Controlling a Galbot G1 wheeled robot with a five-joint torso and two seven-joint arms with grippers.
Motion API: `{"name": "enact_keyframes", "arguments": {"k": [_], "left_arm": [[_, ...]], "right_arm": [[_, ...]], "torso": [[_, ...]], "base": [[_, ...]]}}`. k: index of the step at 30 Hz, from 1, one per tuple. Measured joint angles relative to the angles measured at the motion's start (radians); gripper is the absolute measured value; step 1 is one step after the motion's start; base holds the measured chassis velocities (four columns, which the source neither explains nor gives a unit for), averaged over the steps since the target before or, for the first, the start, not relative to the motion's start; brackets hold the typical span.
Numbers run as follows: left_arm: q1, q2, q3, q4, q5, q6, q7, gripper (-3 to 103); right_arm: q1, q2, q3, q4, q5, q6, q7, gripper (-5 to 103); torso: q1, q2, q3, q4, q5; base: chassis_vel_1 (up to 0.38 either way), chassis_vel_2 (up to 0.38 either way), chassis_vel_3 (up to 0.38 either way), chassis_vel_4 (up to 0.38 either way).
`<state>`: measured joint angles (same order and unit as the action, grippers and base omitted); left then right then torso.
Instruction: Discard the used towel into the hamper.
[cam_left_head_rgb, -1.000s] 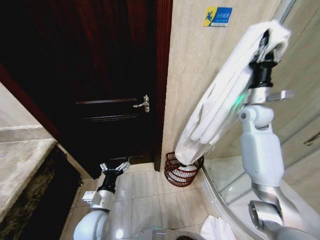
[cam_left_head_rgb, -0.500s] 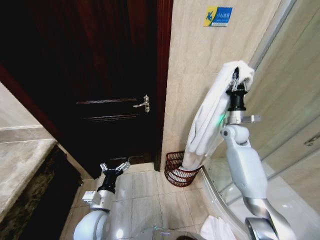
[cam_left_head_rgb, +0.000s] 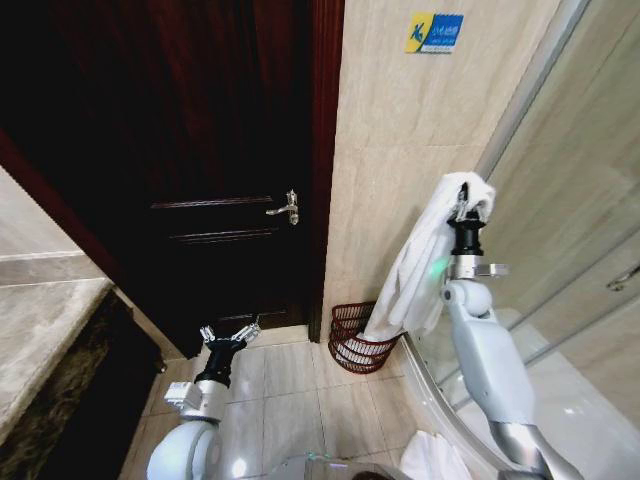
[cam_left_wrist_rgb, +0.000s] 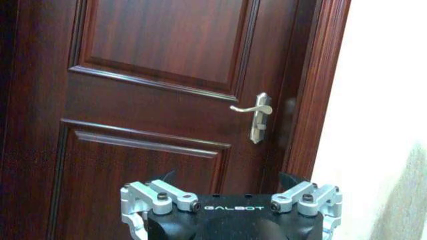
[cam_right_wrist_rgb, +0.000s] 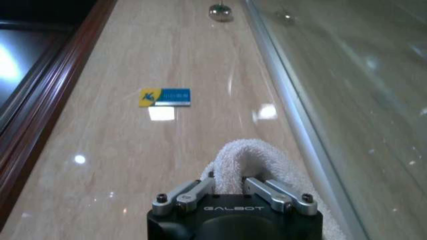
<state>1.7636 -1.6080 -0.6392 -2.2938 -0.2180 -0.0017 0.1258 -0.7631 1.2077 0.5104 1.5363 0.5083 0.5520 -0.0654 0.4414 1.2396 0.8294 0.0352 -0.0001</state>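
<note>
Your right arm stands nearly vertical in the right half of the head view, forearm rising from the lower right and wrist pointing straight up. The right end effector (cam_left_head_rgb: 462, 203) sits right of centre with its fingers clamped on the white towel (cam_left_head_rgb: 420, 275). The wrist view confirms it: both fingers of the right end effector (cam_right_wrist_rgb: 230, 181) pinch a bunched fold of the towel (cam_right_wrist_rgb: 248, 157), which loops over the fingertips.

From the grip the towel hangs down and to the left in a long drape along the arm. Its lower end reaches the rim of the hamper (cam_left_head_rgb: 355, 343); you cannot tell whether the tip is inside it or just touching the rim.

The hamper, dark reddish-brown open-weave wicker, stands on the tiled floor (cam_left_head_rgb: 300, 385) just below centre, against the beige wall (cam_left_head_rgb: 400, 120) beside the door frame and next to the curved shower base.

Your left arm is parked low in the lower left of the head view, elbow bent and wrist angled up toward the door. The left end effector (cam_left_head_rgb: 230, 336) has its fingers spread apart, holding nothing. In the left wrist view the left end effector (cam_left_wrist_rgb: 232, 186) faces the dark wooden door (cam_left_wrist_rgb: 167, 100), with the lever handle (cam_left_wrist_rgb: 257, 116) right of centre in that frame.

A blue and yellow sign (cam_left_head_rgb: 435, 32) sits on the wall at the top of the head view. Another white cloth (cam_left_head_rgb: 432, 458) lies on the floor at the bottom edge.
</note>
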Motion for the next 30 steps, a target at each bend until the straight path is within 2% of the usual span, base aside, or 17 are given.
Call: {"name": "enact_keyframes", "arguments": {"k": [11, 21, 30], "left_arm": [[0.000, 0.000, 0.000, 0.000, 0.000, 0.000, 0.000, 100], [0.000, 0.000, 0.000, 0.000, 0.000, 0.000, 0.000, 100], [0.000, 0.000, 0.000, 0.000, 0.000, 0.000, 0.000, 100]], "right_arm": [[0.019, 0.050, -0.033, -0.132, -0.010, 0.019, -0.005, 6], [0.015, 0.112, -0.037, -0.291, -0.013, 0.086, -0.094, 6], [0.024, 0.142, -0.035, -0.403, -0.052, 0.117, -0.108, 6]], "torso": [[0.000, 0.000, 0.000, -0.0001, 0.0002], [0.000, 0.000, 0.000, -0.0001, 0.0002], [0.000, 0.000, 0.000, -0.0001, 0.0002]], "base": [[0.000, 0.000, 0.000, 0.000], [0.000, 0.000, 0.000, 0.000], [0.000, 0.000, 0.000, 0.000]]}}
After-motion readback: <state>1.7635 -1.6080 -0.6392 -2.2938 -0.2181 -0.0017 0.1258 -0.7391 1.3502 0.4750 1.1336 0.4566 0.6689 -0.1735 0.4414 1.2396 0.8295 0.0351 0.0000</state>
